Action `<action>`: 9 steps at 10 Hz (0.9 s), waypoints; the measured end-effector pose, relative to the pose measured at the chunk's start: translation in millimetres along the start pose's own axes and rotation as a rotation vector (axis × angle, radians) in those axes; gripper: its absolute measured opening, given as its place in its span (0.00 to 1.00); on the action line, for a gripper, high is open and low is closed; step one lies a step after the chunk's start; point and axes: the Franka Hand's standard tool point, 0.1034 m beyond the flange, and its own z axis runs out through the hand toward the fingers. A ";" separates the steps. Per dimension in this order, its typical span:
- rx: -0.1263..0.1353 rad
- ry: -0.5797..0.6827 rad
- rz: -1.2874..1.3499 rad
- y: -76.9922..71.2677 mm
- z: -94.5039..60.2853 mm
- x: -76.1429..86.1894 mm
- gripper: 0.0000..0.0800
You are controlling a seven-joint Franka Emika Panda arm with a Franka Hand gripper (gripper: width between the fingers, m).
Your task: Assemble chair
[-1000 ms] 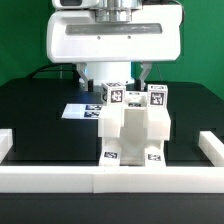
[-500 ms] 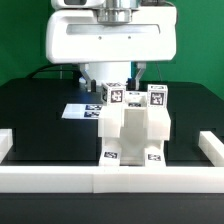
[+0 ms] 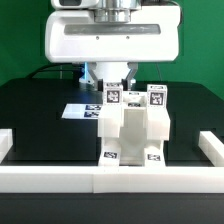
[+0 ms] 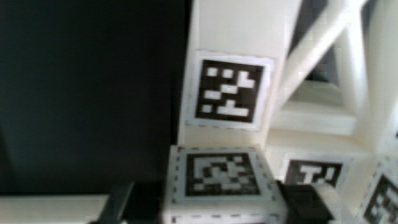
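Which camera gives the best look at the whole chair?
The exterior view: the chair stands whole on the black table, against the white wall. The wrist view shows only a close-up of its tagged white parts.

This is a robotics lab test rig: a black counter [image 3: 40, 110] fenced by a white border wall [image 3: 110, 177], a green backdrop [image 3: 20, 35] behind, a marker board [image 3: 80, 110] lying flat, and tagged white chair parts [image 3: 135, 125] beneath the arm.
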 end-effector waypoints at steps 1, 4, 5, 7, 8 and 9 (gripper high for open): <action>-0.001 0.003 0.108 -2.6 0.2 -0.1 0.36; 0.003 0.004 0.382 -3.7 0.2 0.2 0.36; 0.003 0.005 0.425 -3.0 0.2 0.4 0.36; 0.008 0.010 0.679 -6.1 0.7 1.2 0.36; 0.009 0.011 0.774 -7.3 0.6 1.5 0.36; 0.011 0.011 0.868 -8.0 0.5 1.8 0.36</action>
